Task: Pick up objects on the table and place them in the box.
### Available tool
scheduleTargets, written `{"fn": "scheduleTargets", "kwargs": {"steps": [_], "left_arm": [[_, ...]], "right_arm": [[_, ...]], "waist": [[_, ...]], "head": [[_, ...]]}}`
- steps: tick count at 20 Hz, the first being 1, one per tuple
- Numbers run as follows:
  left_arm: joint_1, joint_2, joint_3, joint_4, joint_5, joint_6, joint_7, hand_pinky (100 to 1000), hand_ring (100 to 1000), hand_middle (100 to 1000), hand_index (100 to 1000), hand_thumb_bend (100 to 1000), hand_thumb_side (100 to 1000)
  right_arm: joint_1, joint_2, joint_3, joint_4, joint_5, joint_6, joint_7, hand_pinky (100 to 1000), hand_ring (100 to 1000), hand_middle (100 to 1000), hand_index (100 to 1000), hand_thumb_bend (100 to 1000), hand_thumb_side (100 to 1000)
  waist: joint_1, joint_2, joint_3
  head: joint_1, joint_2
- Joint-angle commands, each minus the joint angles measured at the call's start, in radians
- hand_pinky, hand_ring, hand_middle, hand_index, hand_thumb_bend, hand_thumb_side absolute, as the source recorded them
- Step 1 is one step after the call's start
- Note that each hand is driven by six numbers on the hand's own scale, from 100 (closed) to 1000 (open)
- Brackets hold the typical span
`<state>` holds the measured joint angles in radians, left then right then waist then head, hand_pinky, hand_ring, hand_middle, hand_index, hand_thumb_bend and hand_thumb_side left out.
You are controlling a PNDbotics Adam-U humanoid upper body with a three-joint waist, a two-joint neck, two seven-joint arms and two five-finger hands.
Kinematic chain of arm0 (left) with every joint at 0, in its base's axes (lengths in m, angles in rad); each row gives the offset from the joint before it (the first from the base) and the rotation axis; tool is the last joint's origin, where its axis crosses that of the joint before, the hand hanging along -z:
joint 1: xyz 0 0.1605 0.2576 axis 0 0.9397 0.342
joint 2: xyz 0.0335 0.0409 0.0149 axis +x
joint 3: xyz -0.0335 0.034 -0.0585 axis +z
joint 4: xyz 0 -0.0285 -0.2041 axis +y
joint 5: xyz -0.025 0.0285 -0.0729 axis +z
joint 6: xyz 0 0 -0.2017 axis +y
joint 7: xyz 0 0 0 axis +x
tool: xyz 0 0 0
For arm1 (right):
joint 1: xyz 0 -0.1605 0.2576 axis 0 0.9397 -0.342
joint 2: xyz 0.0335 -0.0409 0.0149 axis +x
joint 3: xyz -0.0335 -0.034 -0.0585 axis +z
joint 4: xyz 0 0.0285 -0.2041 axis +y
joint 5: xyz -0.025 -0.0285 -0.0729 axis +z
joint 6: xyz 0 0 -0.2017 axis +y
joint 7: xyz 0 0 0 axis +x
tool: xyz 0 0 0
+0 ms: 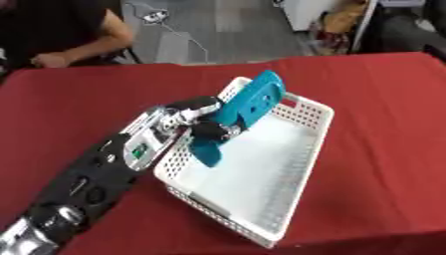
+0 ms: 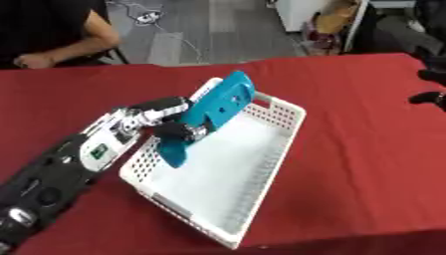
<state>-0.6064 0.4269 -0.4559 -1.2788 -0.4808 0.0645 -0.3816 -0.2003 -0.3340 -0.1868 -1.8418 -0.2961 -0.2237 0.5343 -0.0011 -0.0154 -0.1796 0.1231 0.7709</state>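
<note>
Teal plastic tool (image 1: 248, 107), no readable label, tilted over far-left rim of white perforated basket (image 1: 300, 164). Left hand (image 1: 196, 122) curled round its middle, holding it aloft. Red tablecloth (image 1: 383, 149) beneath. Right hand (image 2: 433, 87) at right edge, fingers unclear.

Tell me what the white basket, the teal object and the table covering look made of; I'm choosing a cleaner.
White basket: probably moulded plastic, with perforated grid walls and a smooth matte floor. Teal object, held by the left hand: likely hard plastic, uniformly coloured, with a slight sheen and small holes. Red table covering: apparently fabric, matte and softly creased.
</note>
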Motion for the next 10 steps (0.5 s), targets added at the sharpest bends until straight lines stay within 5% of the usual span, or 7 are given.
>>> {"fn": "scheduleTargets", "kwargs": {"steps": [1, 10], "left_arm": [[-0.029, 0.000, 0.005, -0.017, -0.006, -0.014, 0.006, 578, 674, 754, 792, 314, 1000], [-0.034, -0.001, 0.006, -0.015, -0.044, -0.023, -0.023, 667, 740, 808, 847, 364, 1000]], "right_arm": [[-0.012, -0.014, 0.000, -0.012, -0.005, 0.000, 0.002, 680, 850, 858, 1000, 100, 969], [-0.014, -0.013, 0.000, -0.012, -0.005, 0.001, 0.003, 681, 850, 857, 1000, 100, 969]], "waist": [[-0.001, -0.011, -0.001], [0.000, -0.012, -0.002]], "head": [[0.006, -0.001], [0.005, -0.001]]}}
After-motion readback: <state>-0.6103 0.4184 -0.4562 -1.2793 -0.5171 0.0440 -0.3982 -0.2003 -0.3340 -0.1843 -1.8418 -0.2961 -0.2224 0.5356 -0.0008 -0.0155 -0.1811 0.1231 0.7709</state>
